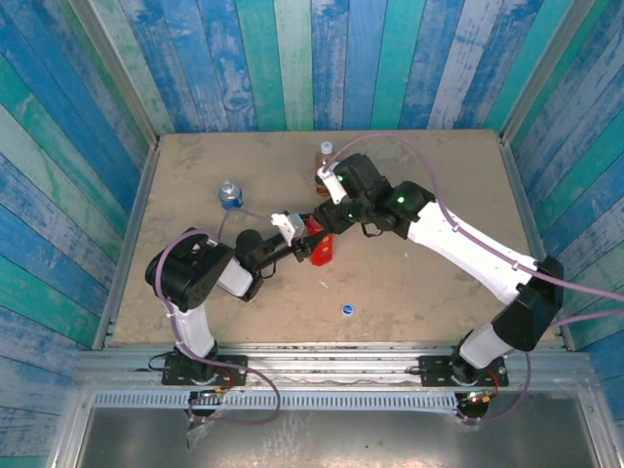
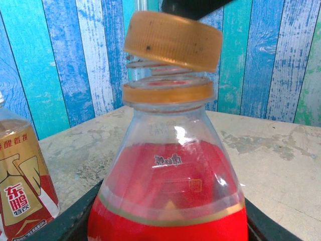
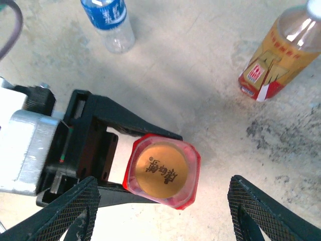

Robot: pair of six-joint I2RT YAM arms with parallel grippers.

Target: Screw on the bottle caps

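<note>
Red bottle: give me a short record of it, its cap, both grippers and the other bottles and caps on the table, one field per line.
red bottle: upright, clamped high on its body
orange cap: sits tilted on the neck, threads showing beneath, not screwed down
left gripper: fingers shut on the red bottle
right gripper: above the cap, fingers spread wide, touching nothing
blue cap: loose on the table, near edge
clear bottle: standing, far left
tea bottle: standing, far side
</note>
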